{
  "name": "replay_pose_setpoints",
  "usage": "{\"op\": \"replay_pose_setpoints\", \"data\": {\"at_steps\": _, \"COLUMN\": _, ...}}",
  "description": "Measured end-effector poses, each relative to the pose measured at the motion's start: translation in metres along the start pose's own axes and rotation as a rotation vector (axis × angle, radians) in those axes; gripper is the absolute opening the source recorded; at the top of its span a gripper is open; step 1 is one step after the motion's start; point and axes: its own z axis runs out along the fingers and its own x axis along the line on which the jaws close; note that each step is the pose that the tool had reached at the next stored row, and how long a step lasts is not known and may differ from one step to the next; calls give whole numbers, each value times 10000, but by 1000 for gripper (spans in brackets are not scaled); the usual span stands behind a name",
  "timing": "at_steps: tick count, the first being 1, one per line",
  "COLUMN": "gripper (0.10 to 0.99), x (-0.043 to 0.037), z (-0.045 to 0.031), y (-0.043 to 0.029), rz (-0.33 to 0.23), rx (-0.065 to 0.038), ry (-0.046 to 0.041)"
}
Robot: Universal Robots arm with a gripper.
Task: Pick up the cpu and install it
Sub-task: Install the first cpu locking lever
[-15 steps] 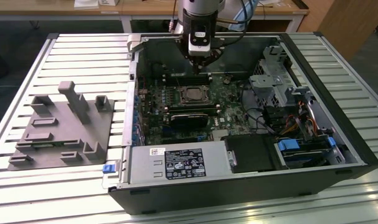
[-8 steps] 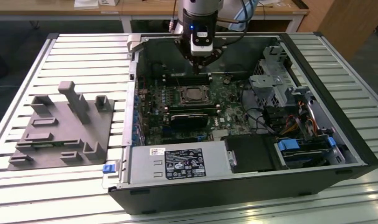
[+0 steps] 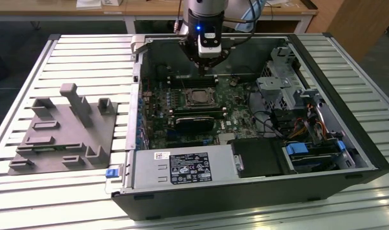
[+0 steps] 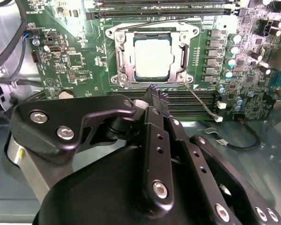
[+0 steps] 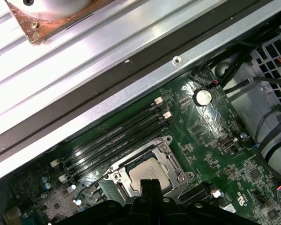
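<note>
Above the socket (image 4: 152, 56) hangs the gripper (image 4: 155, 91) | fingers pressed together, holding nothing | cpu (image 4: 152, 55) sits flat inside the socket frame | placing looks done, frame not closed yet.

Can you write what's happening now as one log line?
cpu: in socket | gripper: above motherboard, empty, jaws together

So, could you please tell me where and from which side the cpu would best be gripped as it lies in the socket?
The cpu lies flat in the socket, its metal top facing up and the frame around all four edges. Coming straight down from above seems best, probably gripping two opposite edges of the raised metal top, since the frame blocks any sideways approach. The tool hangs just beside it.
</note>
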Motion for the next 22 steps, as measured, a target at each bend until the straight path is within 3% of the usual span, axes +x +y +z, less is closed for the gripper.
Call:
{"op": "replay_pose_setpoints", "data": {"at_steps": 15, "gripper": 106, "x": 1, "z": 0, "y": -2, "rz": -1169, "rx": -26, "ry": 45}}
{"op": "replay_pose_setpoints", "data": {"at_steps": 22, "gripper": 106, "x": 3, "z": 1, "y": -4, "rz": -2060, "rx": -44, "ry": 79}}
